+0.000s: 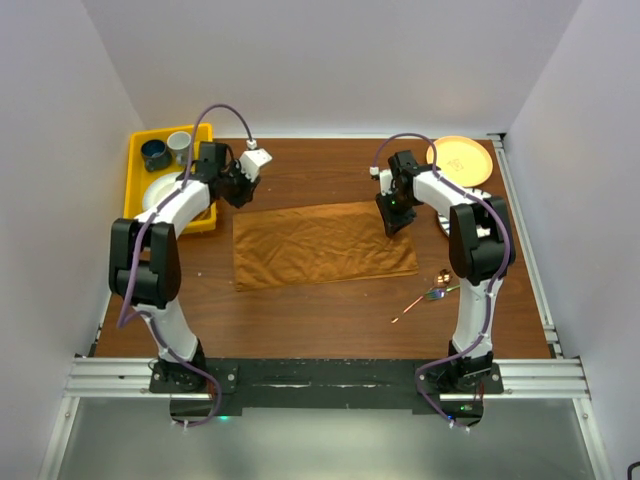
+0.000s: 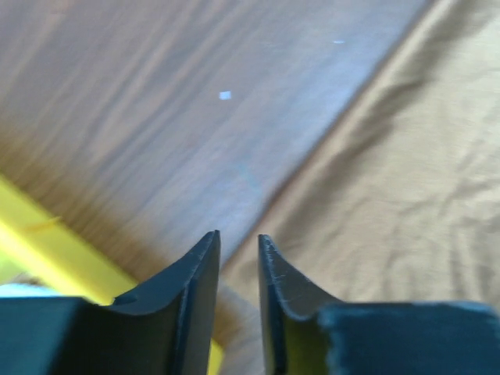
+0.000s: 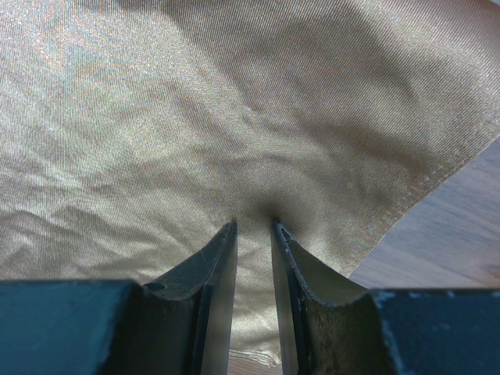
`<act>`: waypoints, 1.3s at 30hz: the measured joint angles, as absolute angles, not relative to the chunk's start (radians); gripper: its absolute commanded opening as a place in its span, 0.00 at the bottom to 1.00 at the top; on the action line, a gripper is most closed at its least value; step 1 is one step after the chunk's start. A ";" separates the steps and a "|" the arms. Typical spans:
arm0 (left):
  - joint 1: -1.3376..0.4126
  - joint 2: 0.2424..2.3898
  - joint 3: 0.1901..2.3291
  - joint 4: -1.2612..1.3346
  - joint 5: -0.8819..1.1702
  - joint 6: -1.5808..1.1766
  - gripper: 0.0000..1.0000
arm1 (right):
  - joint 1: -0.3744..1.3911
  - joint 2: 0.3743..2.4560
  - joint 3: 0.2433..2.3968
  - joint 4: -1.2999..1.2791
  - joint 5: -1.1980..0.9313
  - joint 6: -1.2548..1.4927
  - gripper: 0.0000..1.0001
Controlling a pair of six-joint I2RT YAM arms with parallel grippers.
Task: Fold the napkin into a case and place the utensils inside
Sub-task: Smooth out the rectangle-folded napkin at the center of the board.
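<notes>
At 6 o'clock the left gripper [image 2: 238,236] shows two dark fingers [image 2: 195,289] slightly apart, with nothing pinched at their tips. The rust-brown napkin [image 2: 422,180] fills 1 to 5 o'clock, its edge running diagonally across the wooden table [image 2: 156,117]. A yellow tray [image 2: 55,258] sits at 8 o'clock.

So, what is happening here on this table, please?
Two robot arms are working on a rust-brown napkin that lies spread flat on the wooden table. The right gripper is at the cloth near its far right corner. The left gripper hovers at the far left corner, jaws slightly apart, with nothing clearly held. The utensils lie on the table beside the napkin, not yet inside any case.
</notes>
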State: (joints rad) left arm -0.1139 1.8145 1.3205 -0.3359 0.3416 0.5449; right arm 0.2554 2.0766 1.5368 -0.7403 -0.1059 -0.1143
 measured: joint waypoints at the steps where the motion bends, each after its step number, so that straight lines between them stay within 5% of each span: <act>1: -0.117 1.822 1.322 -0.341 0.357 0.542 0.25 | 0.255 2.077 1.537 -0.740 -0.106 -0.114 0.29; 39: -0.113 1.990 1.341 -0.360 0.099 0.556 0.19 | 0.255 2.077 1.537 -0.740 -0.104 -0.113 0.30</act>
